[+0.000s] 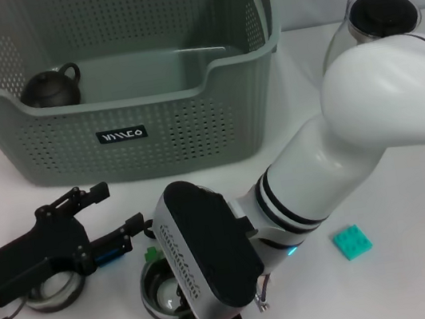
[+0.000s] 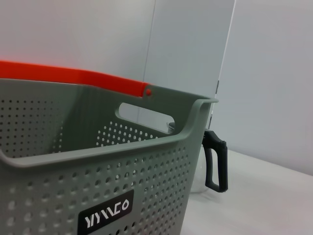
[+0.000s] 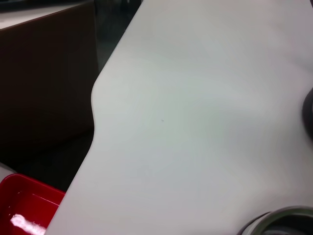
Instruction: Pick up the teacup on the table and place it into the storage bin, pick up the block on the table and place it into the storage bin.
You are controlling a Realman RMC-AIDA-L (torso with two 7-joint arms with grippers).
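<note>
The teacup (image 1: 156, 295) stands on the tabletop (image 1: 424, 271) in front of the bin (image 1: 192, 130), below its label. Only part of its rim and pale inside shows, because my right end effector (image 1: 187, 295) hangs right over it. I judge it light, rigid, smooth-walled and breakable. I would take it across the rim or wall with a modest squeeze and lift it straight, since a glazed or polished side may slip. I cannot tell whether the right end effector is spread or pressed together, as the wrist body hides it. Small green parts show on either side of the cup.

The block (image 1: 352, 241) lies apart from the cup, in front of the bin's right corner and not touching it. It is teal, studded, small and stiff. I judge it very light and best pinched across two flat sides.

My left end effector (image 1: 112, 212) rests spread and empty in front of the bin's left half, above a ring-shaped thing I cannot identify.

A dark teapot (image 1: 51, 86) sits inside the bin at its left end. A kettle (image 1: 384, 19) with a black handle stands just beyond the right end.

The label (image 1: 121, 134) is black with white stylised letters, perhaps "YYYACO". I cannot read them surely. I see no other writing.
</note>
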